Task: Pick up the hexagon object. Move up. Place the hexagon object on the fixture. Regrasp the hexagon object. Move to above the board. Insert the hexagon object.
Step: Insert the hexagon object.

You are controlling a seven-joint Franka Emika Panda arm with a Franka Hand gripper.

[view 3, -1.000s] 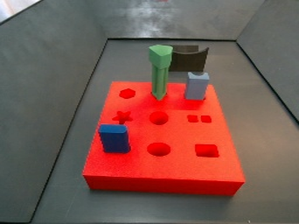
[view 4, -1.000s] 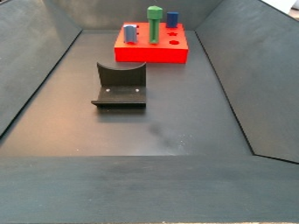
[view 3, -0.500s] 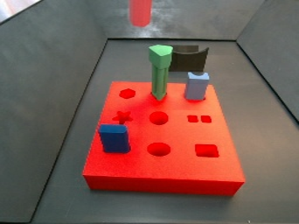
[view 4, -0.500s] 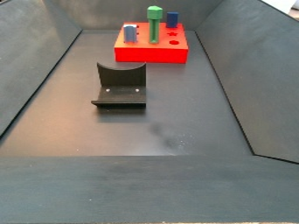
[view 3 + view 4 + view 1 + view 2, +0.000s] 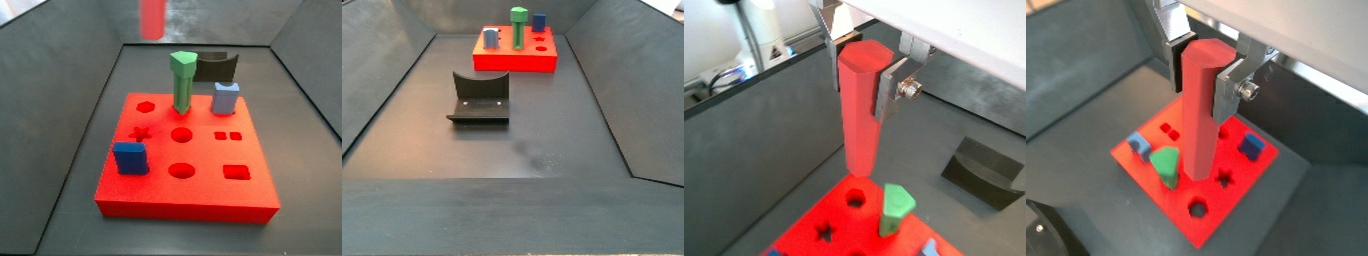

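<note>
The claw [image 5: 862, 72] pinches the hexagon object [image 5: 859, 120] upright, high above the board [image 5: 187, 160]; a slight twist could jam it at the hexagonal hole [image 5: 147, 104].

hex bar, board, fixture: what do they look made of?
Hexagon object, held in the end effector above the board: probably plastic, matte salmon-red, uniform colour, no glare.
Board: likely the same, matte bright red with clean-cut holes.
Fixture: dark grey, dull; plastic or coated metal, can't tell.
</note>
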